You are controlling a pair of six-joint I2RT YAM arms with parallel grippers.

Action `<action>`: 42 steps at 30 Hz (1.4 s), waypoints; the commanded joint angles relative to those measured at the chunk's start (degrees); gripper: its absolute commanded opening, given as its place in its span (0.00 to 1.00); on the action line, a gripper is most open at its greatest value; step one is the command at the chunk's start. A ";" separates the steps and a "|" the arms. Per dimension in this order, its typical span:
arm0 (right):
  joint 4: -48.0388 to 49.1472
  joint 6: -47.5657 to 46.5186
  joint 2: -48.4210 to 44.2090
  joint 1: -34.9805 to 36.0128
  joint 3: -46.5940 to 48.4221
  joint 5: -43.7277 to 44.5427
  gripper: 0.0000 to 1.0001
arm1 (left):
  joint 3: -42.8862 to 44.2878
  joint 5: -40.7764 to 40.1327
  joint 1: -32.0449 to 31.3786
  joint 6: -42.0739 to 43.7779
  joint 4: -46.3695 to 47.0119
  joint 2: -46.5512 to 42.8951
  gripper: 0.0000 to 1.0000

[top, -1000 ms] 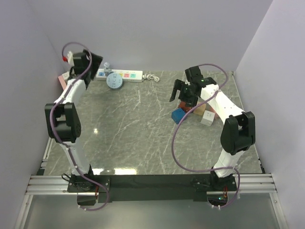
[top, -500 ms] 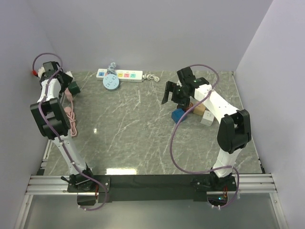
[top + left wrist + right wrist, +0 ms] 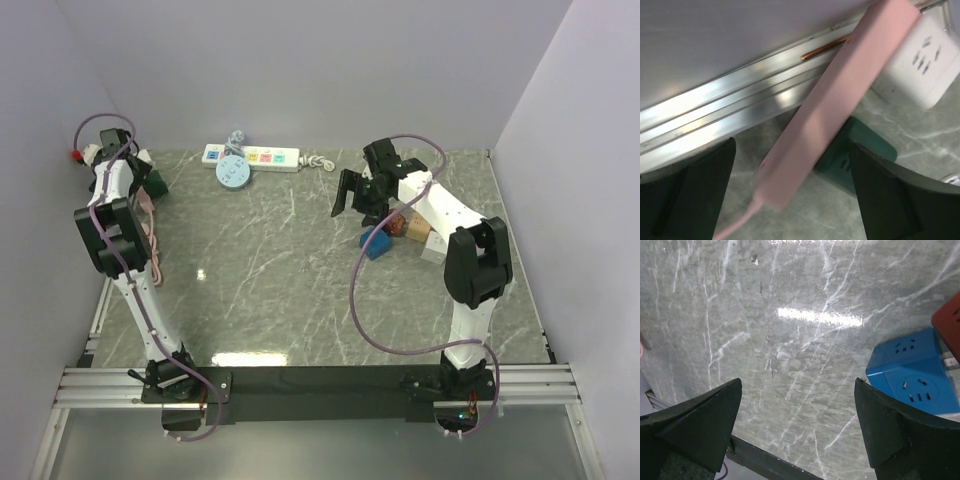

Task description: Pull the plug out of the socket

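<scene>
Your left gripper (image 3: 790, 192), far left, and right gripper (image 3: 796, 422) both stand wide. The socket (image 3: 252, 156) lies far, between them.

A long white power strip (image 3: 262, 156) with pastel panels lay at the far edge of the grey marble table (image 3: 260, 270), a round pale-blue disc (image 3: 233, 173) touching it.

Socket (image 3: 252, 156) was too small to read; grey bit (image 3: 236, 138) at its far edge, maybe the plug. Pink strip (image 3: 840, 100) was blurred, cut off at top, hiding part of green block (image 3: 870, 142). Blue cube (image 3: 912, 375) was cut by right edge.
</scene>
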 commanded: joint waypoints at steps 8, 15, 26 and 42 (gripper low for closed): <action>0.18 -1.06 2.00 0.24 3.80 -2.49 1.00 | 0.07 0.63 0.05 -7.13 -0.37 5.21 0.99; 0.27 -1.24 3.14 -0.12 4.42 -3.54 1.00 | -15.11 5.73 -3.46 -4.67 7.09 -3.04 0.98; 2.02 -0.62 3.05 -0.29 2.58 -4.51 1.00 | -47.38 14.08 -12.59 -5.72 14.30 -25.78 0.96; 1.94 -1.50 1.82 -0.38 1.26 -4.51 0.99 | -30.96 5.74 -9.53 -2.21 2.97 -28.55 0.98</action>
